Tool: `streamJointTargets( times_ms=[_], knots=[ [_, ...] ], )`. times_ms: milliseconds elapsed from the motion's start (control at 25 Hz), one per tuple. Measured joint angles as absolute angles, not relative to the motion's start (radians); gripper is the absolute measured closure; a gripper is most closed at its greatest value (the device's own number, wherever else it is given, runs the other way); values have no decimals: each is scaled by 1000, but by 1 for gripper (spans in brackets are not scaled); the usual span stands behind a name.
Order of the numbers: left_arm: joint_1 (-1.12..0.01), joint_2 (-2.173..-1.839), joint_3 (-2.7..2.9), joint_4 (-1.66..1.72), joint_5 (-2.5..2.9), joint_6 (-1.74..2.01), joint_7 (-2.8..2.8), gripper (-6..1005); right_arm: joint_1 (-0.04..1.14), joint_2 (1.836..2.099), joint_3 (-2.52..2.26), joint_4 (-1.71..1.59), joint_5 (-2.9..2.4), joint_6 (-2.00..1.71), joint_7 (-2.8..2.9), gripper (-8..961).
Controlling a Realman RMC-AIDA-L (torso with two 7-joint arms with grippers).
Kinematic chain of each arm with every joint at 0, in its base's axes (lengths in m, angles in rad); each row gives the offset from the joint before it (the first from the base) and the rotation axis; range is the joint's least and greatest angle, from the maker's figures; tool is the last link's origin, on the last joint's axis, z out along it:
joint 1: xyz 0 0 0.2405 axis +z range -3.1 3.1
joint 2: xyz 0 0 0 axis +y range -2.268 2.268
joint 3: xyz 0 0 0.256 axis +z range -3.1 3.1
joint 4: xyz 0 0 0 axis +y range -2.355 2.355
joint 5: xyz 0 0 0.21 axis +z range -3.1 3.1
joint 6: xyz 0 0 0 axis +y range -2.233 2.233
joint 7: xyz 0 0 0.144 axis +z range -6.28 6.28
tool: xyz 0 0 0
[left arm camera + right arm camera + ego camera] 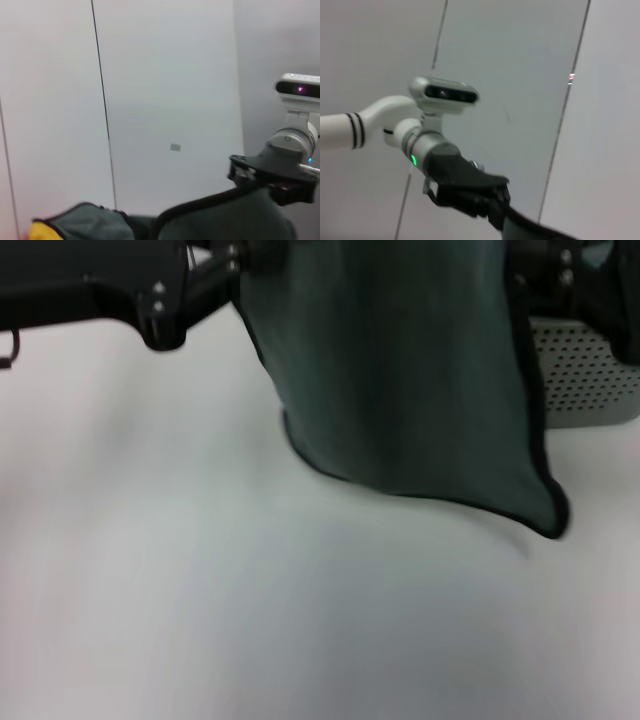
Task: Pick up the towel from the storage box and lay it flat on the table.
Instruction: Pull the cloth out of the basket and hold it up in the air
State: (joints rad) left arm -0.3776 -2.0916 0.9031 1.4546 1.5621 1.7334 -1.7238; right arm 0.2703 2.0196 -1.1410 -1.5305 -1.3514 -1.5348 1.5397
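Both grippers, left (232,262) and right (520,280), clamp the hanging towel (400,380); lowering evenly should spread it flat on the table (250,620).

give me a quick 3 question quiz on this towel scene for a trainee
1. True or false: the towel lies flat on the table.
2. Multiple choice: where is the storage box? A) behind the towel on the robot's right B) in the left gripper C) on top of the towel
3. Fill in: the towel hangs between the left gripper and the ____ gripper.

Key:
1. False. It hangs upright from its top corners, lower edge close over the table; contact cannot be told.
2. A
3. right; each gripper is shut on a top corner.
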Motion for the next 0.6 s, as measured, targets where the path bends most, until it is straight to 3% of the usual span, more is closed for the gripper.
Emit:
streamJointTargets(
  times_ms=[200,440,600],
  knots=[
    [-267,-2090,938,1490,1559,1817,-1762,975,224,2020,-1149,-1534,-1343,-1723,1628,823],
    [-55,-2098,993,1763,1505,1909,-1811,975,130,2017,-1101,-1640,-1195,-1840,1708,818],
    [-27,-2100,1059,1763,1584,1831,-1849,974,174,2014,-1138,-1495,-1355,-1753,1741,815]
  ],
)
